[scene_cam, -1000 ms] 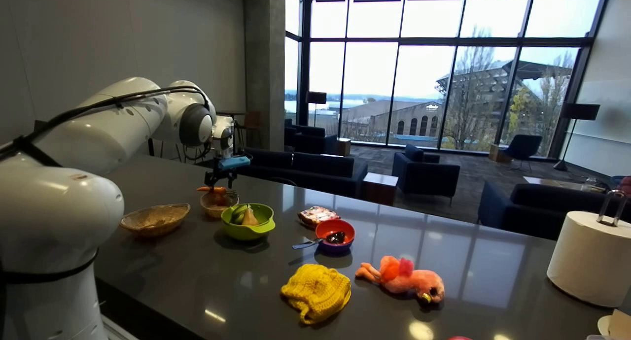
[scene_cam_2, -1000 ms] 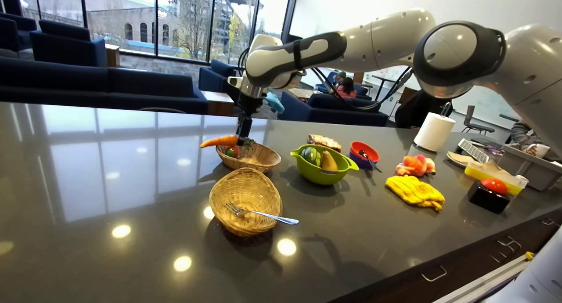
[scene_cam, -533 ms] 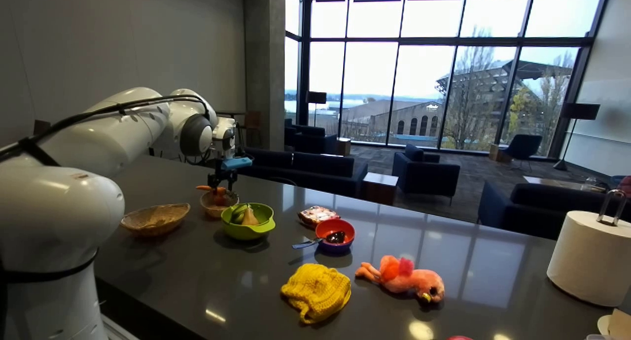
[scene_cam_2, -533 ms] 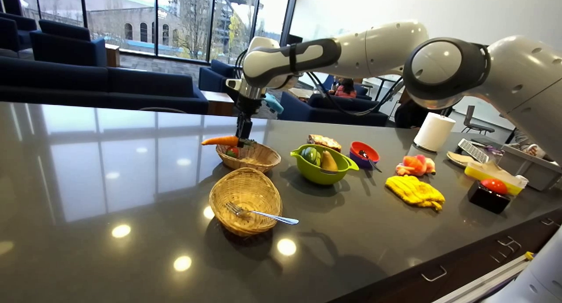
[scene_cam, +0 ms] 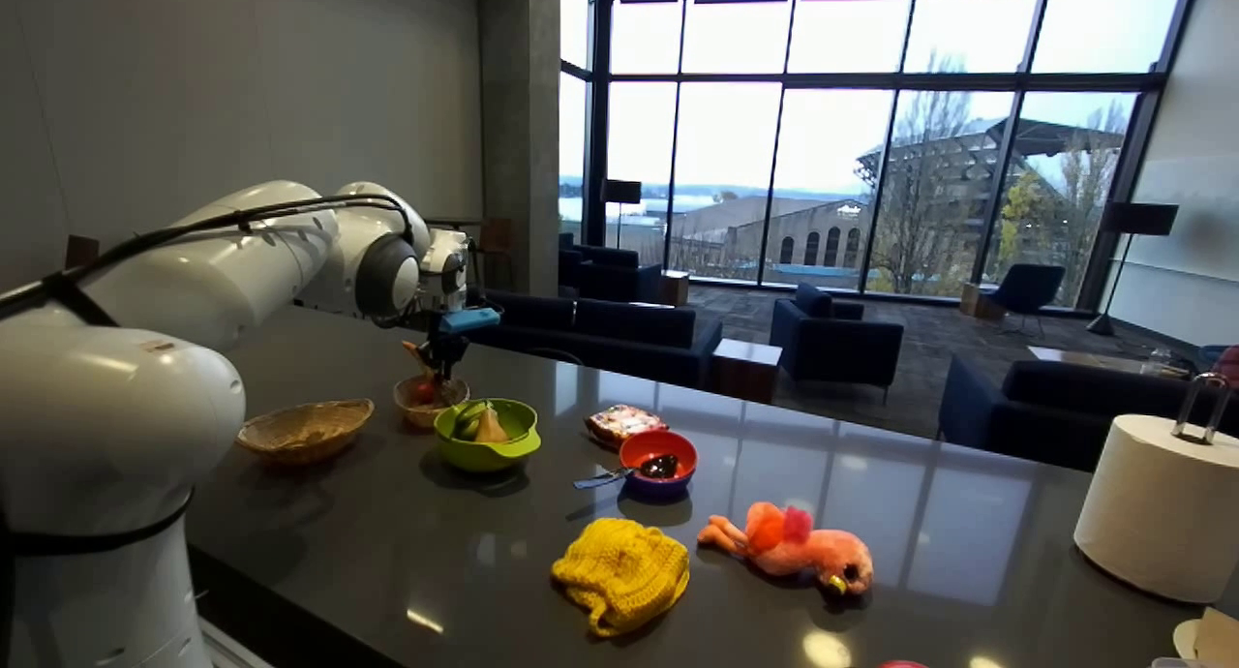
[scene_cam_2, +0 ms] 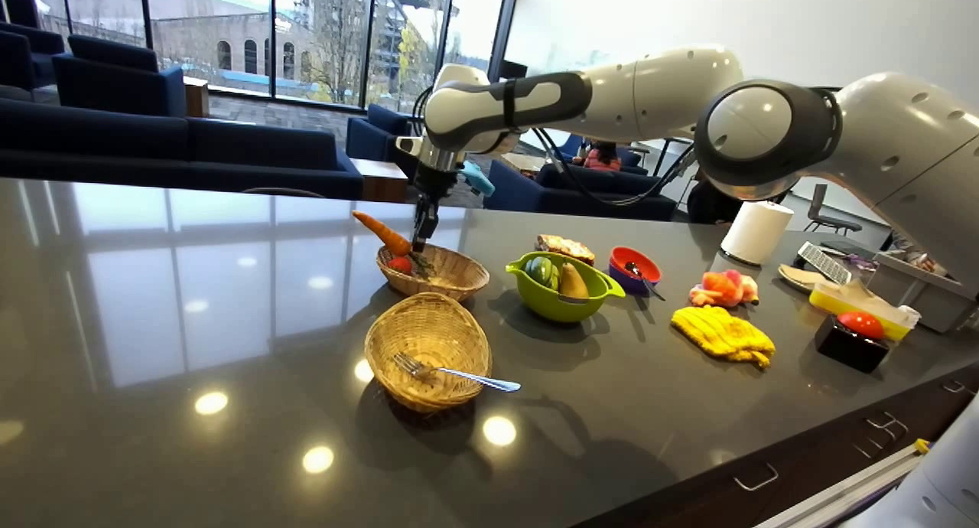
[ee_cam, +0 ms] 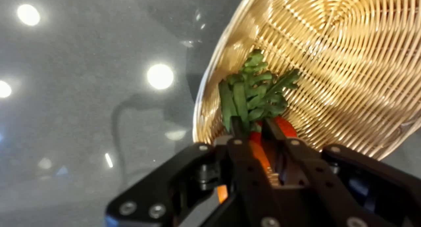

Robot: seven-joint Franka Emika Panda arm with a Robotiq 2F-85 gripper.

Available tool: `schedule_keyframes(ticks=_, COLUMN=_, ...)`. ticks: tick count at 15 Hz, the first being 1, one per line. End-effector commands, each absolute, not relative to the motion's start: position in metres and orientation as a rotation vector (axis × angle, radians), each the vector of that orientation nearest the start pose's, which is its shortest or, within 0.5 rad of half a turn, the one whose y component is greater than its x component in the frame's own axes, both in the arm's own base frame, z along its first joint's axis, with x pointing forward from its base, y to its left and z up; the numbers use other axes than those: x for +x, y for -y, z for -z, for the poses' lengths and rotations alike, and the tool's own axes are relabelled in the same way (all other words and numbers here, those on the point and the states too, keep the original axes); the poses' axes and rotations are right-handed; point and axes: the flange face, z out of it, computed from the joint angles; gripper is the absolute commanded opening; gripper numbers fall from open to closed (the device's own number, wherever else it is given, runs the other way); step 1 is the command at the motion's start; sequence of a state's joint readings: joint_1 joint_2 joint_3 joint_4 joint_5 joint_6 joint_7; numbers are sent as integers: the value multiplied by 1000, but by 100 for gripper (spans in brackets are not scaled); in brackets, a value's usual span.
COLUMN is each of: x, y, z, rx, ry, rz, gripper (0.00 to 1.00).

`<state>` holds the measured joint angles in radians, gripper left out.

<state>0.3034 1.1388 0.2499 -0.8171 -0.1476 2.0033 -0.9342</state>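
Observation:
My gripper (scene_cam_2: pixel 420 246) points down into the far wicker basket (scene_cam_2: pixel 463 274), at the leafy end of a carrot. The carrot (scene_cam_2: pixel 384 234) leans on the rim side with its orange tip raised outward; its greens (ee_cam: pixel 258 92) lie inside the basket. A round red item (scene_cam_2: pixel 399 265) sits beside it, partly hidden by the fingers in the wrist view. There the gripper (ee_cam: pixel 255 125) has its jaws close together, a narrow gap between them showing red and orange. Part of the carrot passes behind one finger. Whether anything is pinched is unclear.
Nearer stands another wicker basket (scene_cam_2: pixel 459 337) with a fork (scene_cam_2: pixel 466 377) across it. A green bowl (scene_cam_2: pixel 562 308) holds a pear and a striped squash. Farther along are a red bowl (scene_cam: pixel 668 445), yellow cloth (scene_cam: pixel 624 571), pink plush (scene_cam: pixel 794 552) and paper roll (scene_cam: pixel 1166 513).
The jaws have drawn much closer together. The carrot has swung from nearly level to tilted, tip up. The arm has lowered slightly, and the red item looks shifted or turned.

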Motion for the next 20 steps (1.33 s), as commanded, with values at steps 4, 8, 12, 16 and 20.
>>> schedule_keyframes(ticks=4, x=733, y=-334, z=-233, rx=-2359, ry=1974, rz=123, gripper=26)
schedule_keyframes(ticks=8, x=731, y=-342, z=-241, rx=-2359, ry=1988, rz=128, gripper=47)
schedule_keyframes(ticks=12, x=729, y=-352, z=-260, rx=-2364, ry=1995, rz=151, gripper=73)
schedule_keyframes(ticks=16, x=727, y=-359, z=-273, rx=-2363, ry=1961, rz=177, gripper=99)
schedule_keyframes(ticks=20, x=728, y=-362, z=-276, rx=-2360, ry=1920, rz=202, gripper=100)
